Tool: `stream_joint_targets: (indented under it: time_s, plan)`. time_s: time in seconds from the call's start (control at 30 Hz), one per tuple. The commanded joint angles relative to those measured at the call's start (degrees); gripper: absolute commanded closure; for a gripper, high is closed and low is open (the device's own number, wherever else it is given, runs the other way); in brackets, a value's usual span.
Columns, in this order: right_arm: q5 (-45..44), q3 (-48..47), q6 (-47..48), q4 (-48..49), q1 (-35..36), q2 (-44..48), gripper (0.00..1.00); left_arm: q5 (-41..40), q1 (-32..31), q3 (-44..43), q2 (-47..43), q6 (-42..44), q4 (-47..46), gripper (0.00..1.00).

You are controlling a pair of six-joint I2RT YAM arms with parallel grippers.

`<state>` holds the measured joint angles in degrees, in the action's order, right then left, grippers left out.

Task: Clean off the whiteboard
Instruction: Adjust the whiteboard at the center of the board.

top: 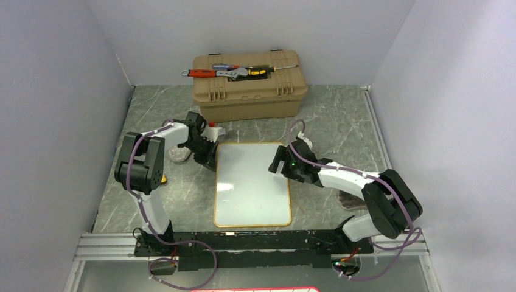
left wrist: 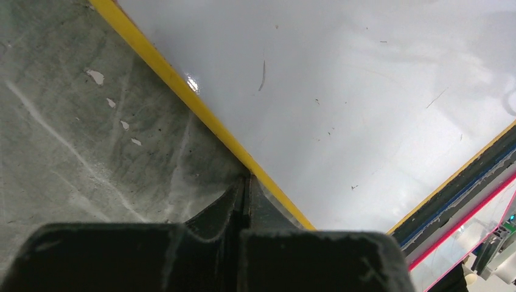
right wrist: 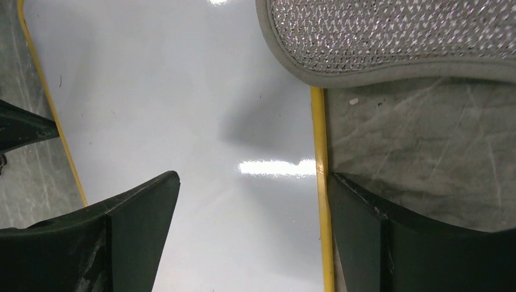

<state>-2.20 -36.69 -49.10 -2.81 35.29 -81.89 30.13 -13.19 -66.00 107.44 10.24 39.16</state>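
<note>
The whiteboard lies flat on the table's middle, white with a yellow rim and no scribbles. In the left wrist view the whiteboard shows only small dark specks. My left gripper is shut and empty, its tips down at the board's left rim near the far corner. My right gripper is open and empty over the board's right edge. In the right wrist view one finger is over the white surface and the other is outside the rim. A grey mesh pad lies across that rim just ahead.
A tan toolbox with hand tools on its lid stands at the back. A round grey pad and a small red-and-white object lie by my left gripper. A brownish pad lies under my right arm. Walls close in on both sides.
</note>
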Motion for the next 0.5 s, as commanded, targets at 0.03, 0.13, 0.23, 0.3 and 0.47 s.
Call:
stream_joint_targets:
  time_s: [0.03, 0.13, 0.23, 0.3, 0.47]
  plan:
    - [15.99, -3.7, -9.23, 13.69, 4.13, 2.59, 0.08, -0.13, -1.93, 2.21, 3.15, 1.64, -5.3, 0.97]
    - [16.41, -6.13, -9.6, 14.3, 5.35, 1.54, 0.08, -0.82, -1.69, 3.57, 1.47, 2.14, -6.02, 0.97]
    - [16.83, -8.89, -9.79, 14.43, 6.05, 0.33, 0.08, -0.59, -1.58, 3.78, 1.04, 2.81, -5.66, 0.97]
    - [16.91, -9.24, -10.34, 14.8, 6.17, 0.42, 0.08, -0.08, -1.57, 3.7, 1.09, 3.06, -5.59, 0.97]
    - [15.82, -9.0, -11.1, 14.75, 6.37, 2.72, 0.08, 1.25, -1.7, 3.51, 2.23, 3.58, -5.71, 0.97]
